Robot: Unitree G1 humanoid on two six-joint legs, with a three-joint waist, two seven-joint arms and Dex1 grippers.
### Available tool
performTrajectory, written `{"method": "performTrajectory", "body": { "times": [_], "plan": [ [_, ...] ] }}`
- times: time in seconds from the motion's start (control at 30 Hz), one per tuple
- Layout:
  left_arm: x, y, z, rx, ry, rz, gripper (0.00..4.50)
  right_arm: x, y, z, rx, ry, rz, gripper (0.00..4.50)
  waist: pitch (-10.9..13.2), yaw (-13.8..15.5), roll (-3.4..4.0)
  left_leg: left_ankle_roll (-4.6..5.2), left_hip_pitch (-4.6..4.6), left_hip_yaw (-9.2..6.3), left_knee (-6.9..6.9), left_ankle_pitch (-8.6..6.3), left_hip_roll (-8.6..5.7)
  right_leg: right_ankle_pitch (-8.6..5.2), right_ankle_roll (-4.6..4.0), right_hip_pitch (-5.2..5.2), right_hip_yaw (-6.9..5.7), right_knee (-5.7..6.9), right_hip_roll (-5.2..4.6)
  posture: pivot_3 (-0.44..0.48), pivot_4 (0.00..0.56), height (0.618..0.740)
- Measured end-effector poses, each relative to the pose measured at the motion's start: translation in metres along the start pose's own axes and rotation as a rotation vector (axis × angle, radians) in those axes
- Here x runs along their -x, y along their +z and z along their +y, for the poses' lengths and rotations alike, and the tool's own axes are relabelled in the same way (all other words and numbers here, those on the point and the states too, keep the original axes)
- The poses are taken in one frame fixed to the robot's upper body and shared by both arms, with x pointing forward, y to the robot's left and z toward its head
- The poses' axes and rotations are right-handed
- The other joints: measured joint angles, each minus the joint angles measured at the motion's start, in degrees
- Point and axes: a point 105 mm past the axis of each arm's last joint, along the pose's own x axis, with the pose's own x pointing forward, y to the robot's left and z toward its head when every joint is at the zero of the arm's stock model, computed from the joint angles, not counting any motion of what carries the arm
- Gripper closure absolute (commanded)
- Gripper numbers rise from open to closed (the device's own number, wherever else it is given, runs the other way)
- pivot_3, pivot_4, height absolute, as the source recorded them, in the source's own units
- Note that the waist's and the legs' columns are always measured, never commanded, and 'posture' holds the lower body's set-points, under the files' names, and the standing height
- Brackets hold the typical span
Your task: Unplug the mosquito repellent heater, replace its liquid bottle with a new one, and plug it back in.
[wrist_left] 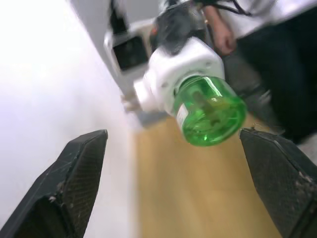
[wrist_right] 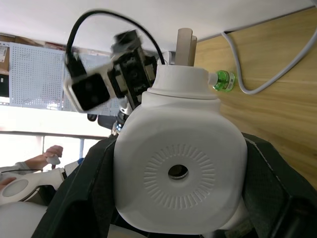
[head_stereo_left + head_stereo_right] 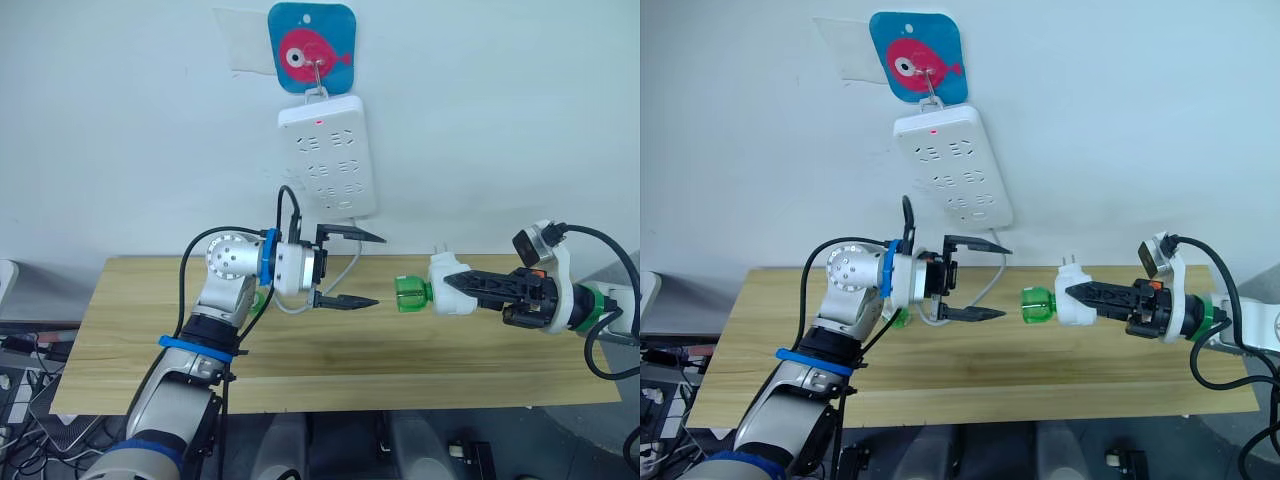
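My right gripper (image 3: 447, 283) is shut on the mosquito repellent heater (image 3: 445, 267), a small white plug-in unit held in the air over the table with its plug prongs pointing up. A green liquid bottle (image 3: 411, 294) sits in the heater and points left at my left gripper (image 3: 380, 270). That gripper is open, one finger above the other, a short gap from the bottle. In the left wrist view the bottle (image 1: 210, 111) lies between the spread fingers (image 1: 74, 183). A second green bottle (image 3: 262, 297) stands on the table behind my left arm.
A white power strip (image 3: 328, 155) hangs on the wall from a blue fish hook (image 3: 312, 48), and its white cable (image 3: 345, 275) drops to the wooden table (image 3: 400, 360). A person (image 1: 223, 34) stands off to my right.
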Motion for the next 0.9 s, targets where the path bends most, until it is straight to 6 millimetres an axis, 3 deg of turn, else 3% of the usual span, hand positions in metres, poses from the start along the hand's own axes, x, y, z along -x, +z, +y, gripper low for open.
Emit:
{"method": "performTrajectory", "body": {
  "times": [0.17,0.27,0.53,0.9],
  "plan": [
    [-0.008,0.002,0.002,-0.308,0.058,-0.032,0.05,-0.001,0.000,0.000,-0.001,0.008,-0.002,1.48,0.00,-0.06,-0.01,0.05,-0.14,-0.03,0.11,-0.03,-0.03,0.12,0.11,0.00,-0.03,-0.15,0.00,-0.025,0.272,0.740],
    [-0.013,0.002,-0.004,-0.383,0.076,-0.046,0.05,-0.002,0.001,0.001,0.003,0.015,-0.004,1.48,0.00,-0.14,-0.01,0.06,-0.14,-0.03,0.12,-0.03,-0.03,0.12,0.12,0.00,-0.04,-0.14,0.00,-0.031,0.276,0.740],
    [-0.026,0.002,-0.034,-0.385,0.060,-0.086,0.05,-0.006,0.008,0.006,0.022,0.039,-0.015,1.48,0.00,-0.31,-0.01,0.07,-0.16,-0.09,0.17,-0.04,0.00,0.12,0.12,0.00,-0.05,-0.13,0.04,-0.037,0.280,0.740],
    [-0.032,-0.002,-0.013,-0.453,0.157,-0.047,0.05,-0.007,0.008,0.007,0.024,0.041,-0.008,1.48,0.00,-0.33,-0.01,0.11,-0.21,-0.12,0.22,-0.06,-0.01,0.13,0.12,0.00,-0.09,-0.10,0.04,-0.042,0.281,0.740]
  ]
}}
